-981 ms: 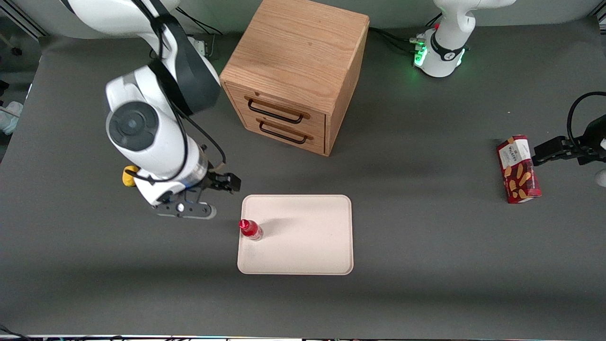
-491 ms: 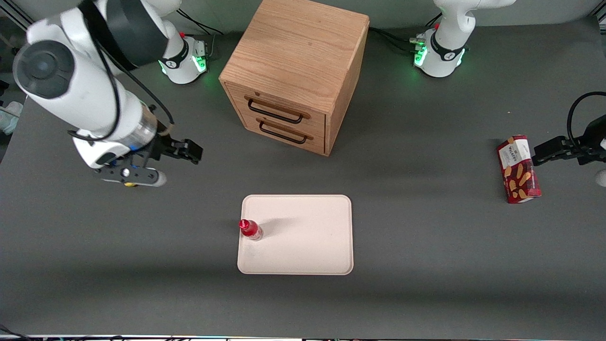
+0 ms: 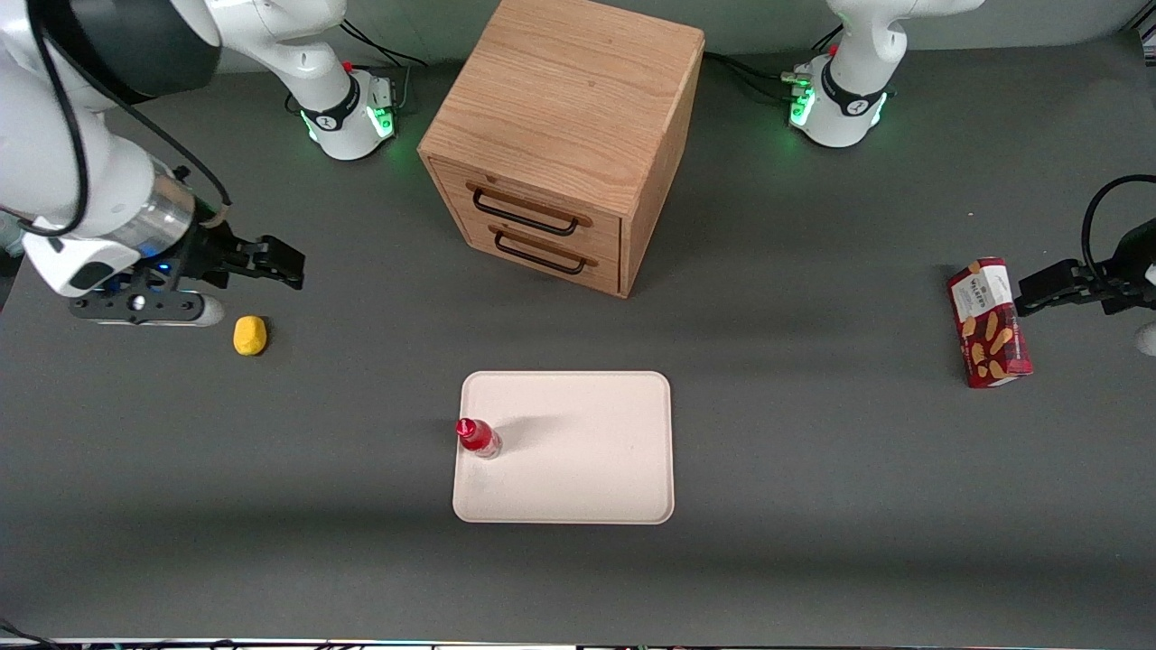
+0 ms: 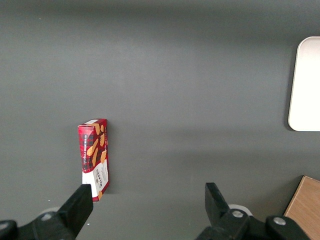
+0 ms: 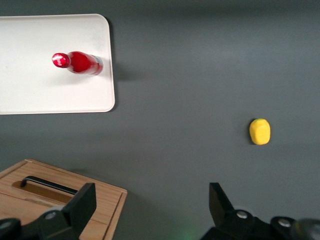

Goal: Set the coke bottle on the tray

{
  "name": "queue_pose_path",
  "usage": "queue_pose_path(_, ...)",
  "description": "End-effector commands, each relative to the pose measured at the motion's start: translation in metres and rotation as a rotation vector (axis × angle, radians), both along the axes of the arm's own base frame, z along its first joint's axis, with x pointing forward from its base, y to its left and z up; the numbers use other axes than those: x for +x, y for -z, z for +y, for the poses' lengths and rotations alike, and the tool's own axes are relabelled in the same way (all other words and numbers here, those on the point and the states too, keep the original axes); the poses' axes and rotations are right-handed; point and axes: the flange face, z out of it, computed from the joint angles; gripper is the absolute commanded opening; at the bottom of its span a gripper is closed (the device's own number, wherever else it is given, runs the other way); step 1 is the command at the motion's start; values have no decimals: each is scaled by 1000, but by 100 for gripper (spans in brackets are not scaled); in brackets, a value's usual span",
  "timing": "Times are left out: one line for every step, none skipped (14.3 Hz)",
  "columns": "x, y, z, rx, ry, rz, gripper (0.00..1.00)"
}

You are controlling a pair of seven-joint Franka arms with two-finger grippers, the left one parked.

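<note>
Coke bottle (image 3: 477,437) is seen upright on the tray (image 3: 578,469). Well apart, near a yellow lump (image 3: 249,335), the gripper (image 5: 150,204) is spread wide, holding nothing.

One coke bottle (image 3: 477,438), one tray (image 3: 578,451), one drawer cabinet (image 3: 560,135), one snack box (image 3: 989,322), one yellow lump (image 3: 250,335).

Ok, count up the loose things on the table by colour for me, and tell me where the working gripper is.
Red: 2, the coke bottle and the snack box
Cream: 1, the tray
Yellow: 1, the small lump
Wood: 1, the drawer cabinet
Total: 5
The gripper is open, holding nothing, above the table near the yellow lump.
</note>
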Motion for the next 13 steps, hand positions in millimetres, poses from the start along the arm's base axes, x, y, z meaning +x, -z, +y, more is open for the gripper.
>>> queue_pose_path(-6,-2,-25,5,-40,-1,100)
queue_pose_path(-4,-4,-34,5,-57,-4,100)
queue_pose_path(-3,-5,-46,4,-71,-7,100)
queue_pose_path(-4,-11,-57,4,-75,-17,100)
queue_pose_path(-4,-12,-67,4,-78,-20,100)
queue_pose_path(-2,-12,-80,4,-86,-20,100)
queue_pose_path(-1,-12,-92,8,-95,-21,100)
queue_pose_path(0,-13,-104,9,-99,-23,100)
queue_pose_path(-2,-17,-107,10,-108,-29,100)
queue_pose_path(-3,-19,-107,8,-109,-32,100)
queue_pose_path(-4,-19,-109,2,-109,-32,100)
queue_pose_path(-4,-20,-110,1,-120,-35,100)
queue_pose_path(-4,-20,-111,1,-138,-35,100)
